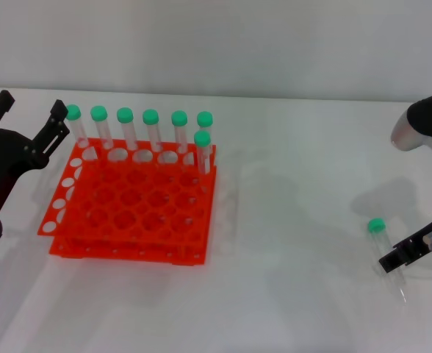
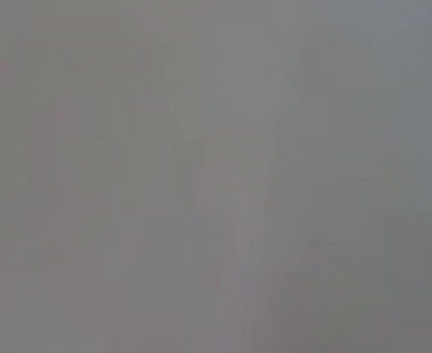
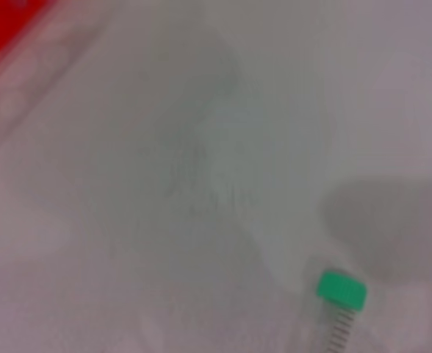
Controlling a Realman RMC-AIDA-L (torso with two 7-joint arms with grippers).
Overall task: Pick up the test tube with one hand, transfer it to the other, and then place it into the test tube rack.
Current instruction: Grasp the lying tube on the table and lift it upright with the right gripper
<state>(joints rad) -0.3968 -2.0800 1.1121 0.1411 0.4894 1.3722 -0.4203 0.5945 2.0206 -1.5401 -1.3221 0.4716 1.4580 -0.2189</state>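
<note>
Right gripper (image 1: 401, 259) sits low over the test tube (image 1: 387, 256) lying on the worktop (image 1: 297, 294), well apart from the rack (image 1: 131, 209); can't tell if it's clamped. I'd grab mid-body, leaving the cap end free for the left gripper (image 1: 32, 121), parked open beside the rack.

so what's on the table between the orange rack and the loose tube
Nothing: the head view shows bare white table between the rack and the loose tube.

Glossy orange plastic rack (image 1: 128, 213), clear tube (image 1: 387, 254)
</note>
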